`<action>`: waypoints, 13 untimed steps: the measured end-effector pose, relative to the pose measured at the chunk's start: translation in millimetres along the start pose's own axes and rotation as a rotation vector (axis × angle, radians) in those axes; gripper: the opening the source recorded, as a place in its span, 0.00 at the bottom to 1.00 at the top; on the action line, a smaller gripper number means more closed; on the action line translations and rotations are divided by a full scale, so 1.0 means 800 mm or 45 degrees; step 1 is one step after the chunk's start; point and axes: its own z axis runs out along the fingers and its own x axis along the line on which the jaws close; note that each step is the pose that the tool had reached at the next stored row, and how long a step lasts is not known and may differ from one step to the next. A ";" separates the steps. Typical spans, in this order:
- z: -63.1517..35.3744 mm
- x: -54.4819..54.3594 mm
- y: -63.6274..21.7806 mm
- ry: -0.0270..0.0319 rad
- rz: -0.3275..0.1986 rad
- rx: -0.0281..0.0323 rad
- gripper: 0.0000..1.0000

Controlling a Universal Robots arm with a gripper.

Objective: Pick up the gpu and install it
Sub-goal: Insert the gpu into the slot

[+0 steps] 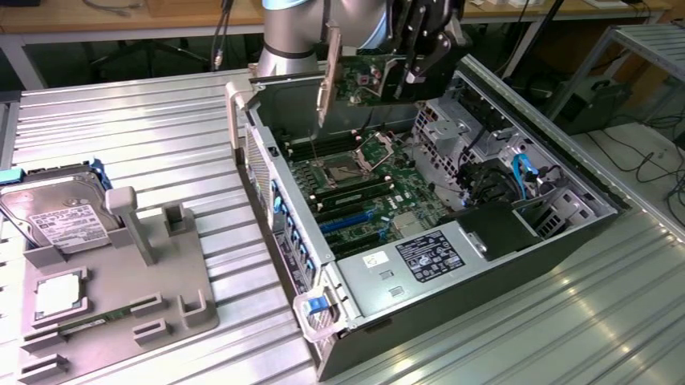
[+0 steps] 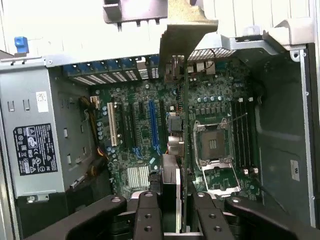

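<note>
The gpu (image 1: 364,80) is a thin card with a dark green board and a narrow metal bracket at one end. It hangs in the air above the back of the open computer case (image 1: 599,212). My gripper (image 1: 423,60) is shut on it from above. In the wrist view the gpu (image 2: 184,125) shows edge-on between my black fingers (image 2: 147,217), with my gripper (image 2: 177,215) shut on it and its bracket pointing at the case's rear slot wall. Beneath it lies the motherboard (image 2: 145,100) with its blue expansion slot (image 2: 152,125) and a white slot (image 2: 111,125).
In the case sit the processor socket (image 1: 348,168), memory sticks (image 1: 354,196), a labelled power supply (image 1: 428,257) and blue cables (image 1: 524,172). At the exterior view's left a grey fixture (image 1: 176,273) holds a silver hard drive (image 1: 59,212) and a processor (image 1: 59,293).
</note>
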 end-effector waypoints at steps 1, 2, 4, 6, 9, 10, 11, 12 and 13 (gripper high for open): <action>0.000 0.000 0.000 0.0023 -0.072 0.0004 0.28; 0.001 0.000 0.000 0.0050 -0.158 0.0059 0.28; 0.001 0.000 0.000 0.0049 -0.162 0.0103 0.28; 0.004 0.000 0.000 0.0048 -0.161 0.0112 0.28; 0.013 0.000 0.000 -0.0215 -0.162 0.0240 0.28; 0.017 0.000 -0.001 -0.0216 -0.162 0.0251 0.28; 0.019 0.000 -0.001 -0.0216 -0.162 0.0255 0.28; 0.020 0.000 -0.001 -0.0217 -0.162 0.0257 0.28; 0.022 0.000 -0.001 -0.0217 -0.162 0.0259 0.28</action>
